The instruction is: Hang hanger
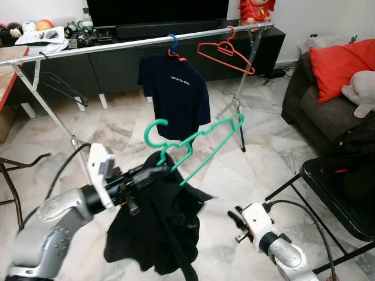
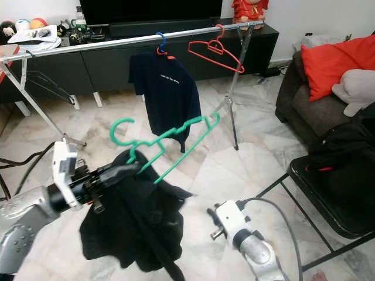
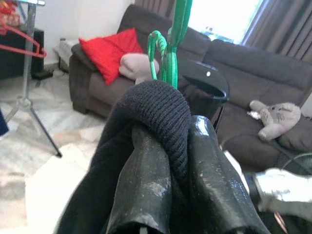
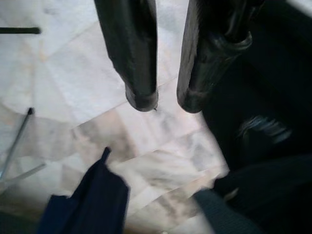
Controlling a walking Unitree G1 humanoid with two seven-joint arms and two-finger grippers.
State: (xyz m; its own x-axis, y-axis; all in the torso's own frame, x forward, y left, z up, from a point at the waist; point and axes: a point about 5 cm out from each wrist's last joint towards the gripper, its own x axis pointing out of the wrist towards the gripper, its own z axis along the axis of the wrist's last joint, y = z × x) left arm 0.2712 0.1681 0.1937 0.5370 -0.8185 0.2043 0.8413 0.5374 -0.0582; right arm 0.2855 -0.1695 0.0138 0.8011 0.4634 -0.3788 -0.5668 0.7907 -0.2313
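My left gripper (image 1: 161, 171) is shut on a green hanger (image 1: 196, 139), holding it up tilted, hook to the left, well below the silver rail (image 1: 117, 44). A black garment (image 1: 152, 228) hangs from my left gripper down toward the floor. In the left wrist view its knitted fabric (image 3: 161, 105) wraps over the fingers (image 3: 214, 170). On the rail hang a navy T-shirt (image 1: 176, 93) on a blue hanger and a bare red hanger (image 1: 225, 55). My right gripper (image 4: 165, 100) is low near the floor, open by a narrow gap, holding nothing.
The rack's right legs (image 1: 240, 99) stand on the marble floor behind the green hanger. A dark sofa (image 1: 304, 105) with a red cushion (image 1: 340, 64) is at the right. A black chair (image 1: 340, 193) stands near my right arm. A TV cabinet (image 1: 117, 67) runs behind the rail.
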